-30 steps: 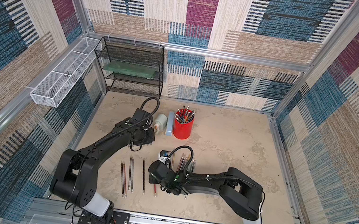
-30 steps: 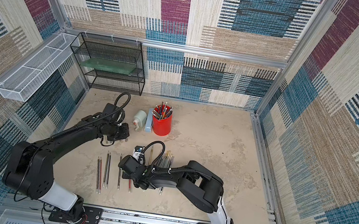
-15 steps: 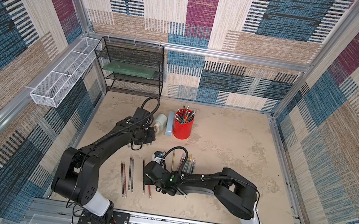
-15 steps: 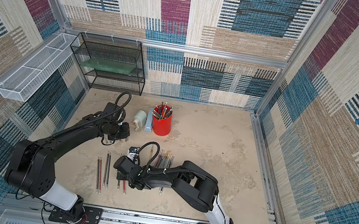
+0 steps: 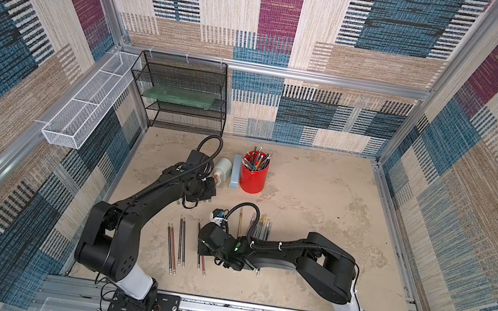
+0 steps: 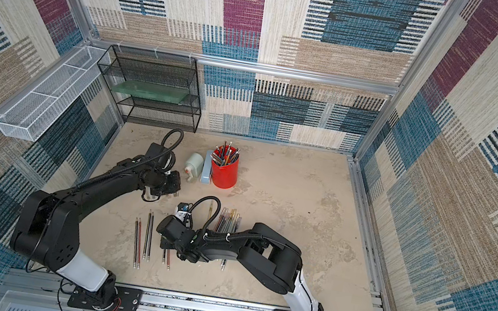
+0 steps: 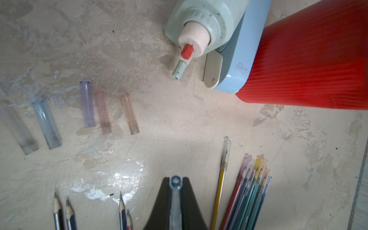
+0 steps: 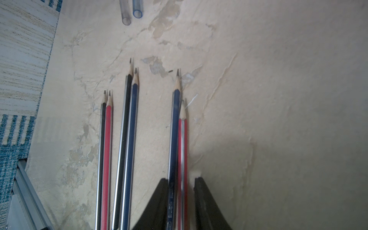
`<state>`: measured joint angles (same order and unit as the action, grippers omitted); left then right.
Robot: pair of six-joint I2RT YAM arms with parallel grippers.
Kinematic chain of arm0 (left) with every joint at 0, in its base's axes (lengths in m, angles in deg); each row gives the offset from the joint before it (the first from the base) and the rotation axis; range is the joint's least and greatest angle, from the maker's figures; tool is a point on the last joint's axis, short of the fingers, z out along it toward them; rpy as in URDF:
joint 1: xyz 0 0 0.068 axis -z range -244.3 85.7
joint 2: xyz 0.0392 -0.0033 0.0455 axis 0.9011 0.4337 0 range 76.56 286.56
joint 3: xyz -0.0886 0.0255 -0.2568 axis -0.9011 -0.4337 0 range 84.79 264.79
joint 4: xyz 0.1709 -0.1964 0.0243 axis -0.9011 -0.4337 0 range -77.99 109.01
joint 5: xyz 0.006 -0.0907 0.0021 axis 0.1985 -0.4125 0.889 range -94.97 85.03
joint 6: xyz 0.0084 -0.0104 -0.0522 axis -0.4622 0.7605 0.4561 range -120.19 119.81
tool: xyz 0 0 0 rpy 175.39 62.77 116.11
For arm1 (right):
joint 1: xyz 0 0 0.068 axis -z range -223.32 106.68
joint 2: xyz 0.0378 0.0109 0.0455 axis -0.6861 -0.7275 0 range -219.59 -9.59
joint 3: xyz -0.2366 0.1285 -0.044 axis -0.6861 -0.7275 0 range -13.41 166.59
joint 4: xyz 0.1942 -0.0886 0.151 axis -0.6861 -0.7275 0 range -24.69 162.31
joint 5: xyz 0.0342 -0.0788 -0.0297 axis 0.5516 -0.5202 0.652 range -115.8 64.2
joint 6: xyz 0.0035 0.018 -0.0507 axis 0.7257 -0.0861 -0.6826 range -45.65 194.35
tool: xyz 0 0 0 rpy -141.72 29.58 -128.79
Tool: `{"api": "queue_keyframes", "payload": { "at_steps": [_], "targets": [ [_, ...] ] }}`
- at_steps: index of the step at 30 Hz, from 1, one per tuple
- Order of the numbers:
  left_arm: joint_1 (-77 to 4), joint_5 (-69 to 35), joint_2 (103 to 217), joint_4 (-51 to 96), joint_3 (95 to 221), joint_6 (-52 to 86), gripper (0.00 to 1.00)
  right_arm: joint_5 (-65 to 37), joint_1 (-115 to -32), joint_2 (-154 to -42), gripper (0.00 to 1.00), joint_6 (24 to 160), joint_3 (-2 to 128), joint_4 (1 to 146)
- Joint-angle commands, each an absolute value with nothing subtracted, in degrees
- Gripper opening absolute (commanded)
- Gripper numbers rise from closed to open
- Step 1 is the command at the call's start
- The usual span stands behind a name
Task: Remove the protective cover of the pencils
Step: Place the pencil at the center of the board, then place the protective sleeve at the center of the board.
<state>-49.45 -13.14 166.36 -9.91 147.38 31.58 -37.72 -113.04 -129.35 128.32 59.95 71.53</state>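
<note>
Tabletop (image 5: 317,210): pencils (image 8: 130,139), loose caps (image 7: 87,104), red cup (image 5: 253,178), maybe sharpener (image 7: 201,20).

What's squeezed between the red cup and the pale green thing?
A light blue gadget with a beige lever, between the cup and the green thing. The left wrist view shows it clearly.

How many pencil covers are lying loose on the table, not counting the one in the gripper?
5, side by side in the left wrist view: grey cover, blue cover, purple cover, pink cover, orange cover. Others may be out of view.
</note>
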Motion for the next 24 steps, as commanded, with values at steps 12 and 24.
{"api": "queue_keyframes", "payload": {
  "at_steps": [12,24],
  "targets": [
    [-49.45,-9.74,173.21,-12.17,151.11,31.39,0.00,-42.50,-112.58,-122.22,0.32,127.51,56.82,67.25],
    [-49.45,-3.69,181.00,-16.10,155.80,33.14,0.00,-48.77,-109.85,-112.44,0.36,129.97,46.46,67.26]
  ]
}}
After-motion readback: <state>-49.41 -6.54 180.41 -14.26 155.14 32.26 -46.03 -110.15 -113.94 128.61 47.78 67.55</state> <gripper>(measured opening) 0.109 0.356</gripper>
